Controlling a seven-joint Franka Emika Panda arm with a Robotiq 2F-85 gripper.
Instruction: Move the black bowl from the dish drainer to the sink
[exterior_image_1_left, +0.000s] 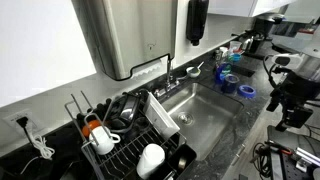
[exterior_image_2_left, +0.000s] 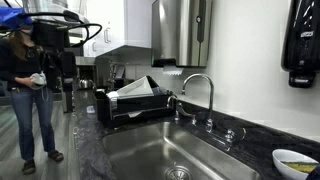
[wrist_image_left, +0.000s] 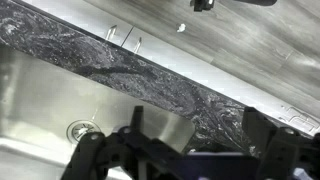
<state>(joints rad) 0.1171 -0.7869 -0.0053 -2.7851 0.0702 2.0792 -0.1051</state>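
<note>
Status: Robotiq gripper (wrist_image_left: 192, 130) empty, its 2 fingers (wrist_image_left: 100, 160) spread wide apart. The wrist view looks down on the dark marbled stone surface (wrist_image_left: 190, 85) and a corner of the rectangular brushed stainless steel sink (wrist_image_left: 40, 90). The robot arm (exterior_image_1_left: 290, 95) stands well apart from the rack.

Task object: the shallow matte black plastic bowl (exterior_image_1_left: 126, 108) appears to sit in the black wire dish drainer (exterior_image_1_left: 120, 150), behind the tilted white square plate (exterior_image_1_left: 163, 115). Its outline merges with the black wires, so the exact pose is unclear. Not yet grasped.

Risks, judged from here:
1. Black bowl against black rack. The fingers could close on a tine or the rack rim instead, and a lift would then drag the whole drainer.
2. The plate leans just beside the bowl, and a white ceramic mug (exterior_image_1_left: 150, 158) sits near the front. A careless approach could knock either over.
3. The bowl's rim is shallow and smooth. A thin pinch may slip in transit, dropping the bowl on the surface short of the sink.
4. The curved chrome faucet (exterior_image_2_left: 200, 95) stands at the basin's back edge. A wide swing could clip it.
</note>
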